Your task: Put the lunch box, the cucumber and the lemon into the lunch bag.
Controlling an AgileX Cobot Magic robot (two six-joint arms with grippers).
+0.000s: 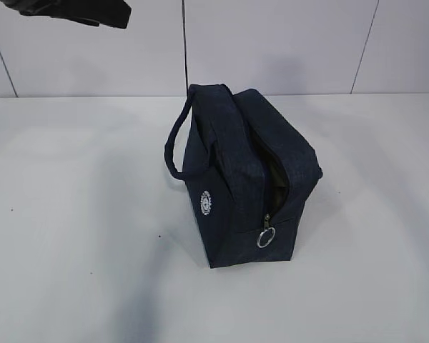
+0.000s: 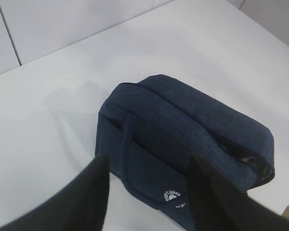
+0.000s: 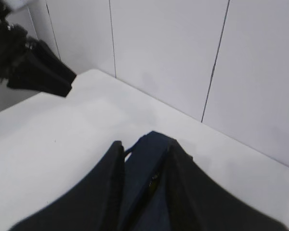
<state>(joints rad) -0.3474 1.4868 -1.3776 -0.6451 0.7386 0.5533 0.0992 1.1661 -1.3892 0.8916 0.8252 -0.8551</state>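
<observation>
Your left gripper (image 2: 149, 192) hangs high with its 2 dark fingers (image 2: 86, 197) spread apart, gripping nothing. Your right gripper (image 3: 142, 192) also has its 2 fingers (image 3: 98, 192) parted, empty, angled downward.

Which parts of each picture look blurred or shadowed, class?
Exterior view: lunch bag sharp, with a faint shadow on the table. Left wrist view: left gripper blurred, bag crisp. Right wrist view: right gripper dark and soft; walls evenly lit.

Count: one lunch bag (image 1: 236, 171) on one tabletop (image 1: 71, 257). Bag has one ring pull (image 1: 265, 238) and one round white logo (image 1: 206, 203). Two pincers: left (image 2: 149, 192), right (image 3: 144, 192).
</observation>
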